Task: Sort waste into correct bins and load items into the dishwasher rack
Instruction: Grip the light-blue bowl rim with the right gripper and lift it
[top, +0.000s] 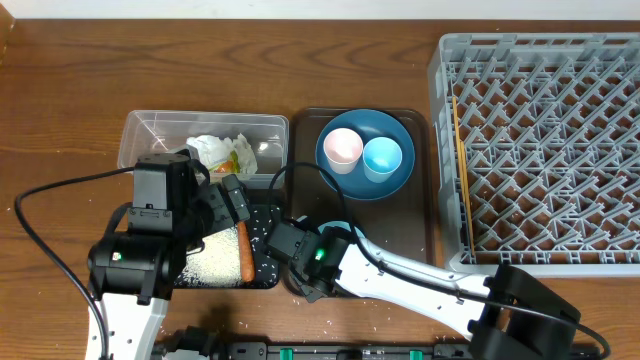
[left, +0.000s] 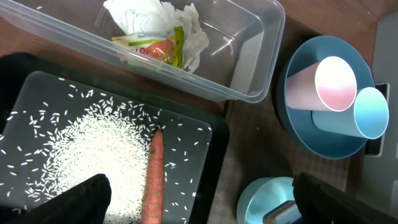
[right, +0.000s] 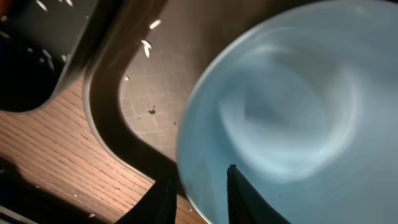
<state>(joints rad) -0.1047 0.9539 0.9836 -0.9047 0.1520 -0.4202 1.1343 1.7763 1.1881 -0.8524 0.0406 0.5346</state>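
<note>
Right wrist view: light blue bowl (right: 292, 118) directly ahead of the right pincer (right: 199, 175), rim running between the fingers (right: 163, 202), one inside the wall, one outside; impossible to tell whether clamped tight or merely astride. Round, so no long axis to line up with; only the rim to pinch. Upright on the corner of the brown serving tray (right: 124, 106); empty, smooth, glossy, pale with a bluish cast; probably slippery at the thin lip. Far nearer the right arm than the left; left pincer (left: 205, 202) spread wide, grasping nothing, above the black tray (left: 217, 146) of rice grains (left: 93, 149) and carrot piece (left: 153, 180), bowl off to its right. Dishwasher rack (top: 540, 150) well off to the right pincer's right, past the blue plate (top: 362, 187); likely next: lift, then carry sideways toward it.
</note>
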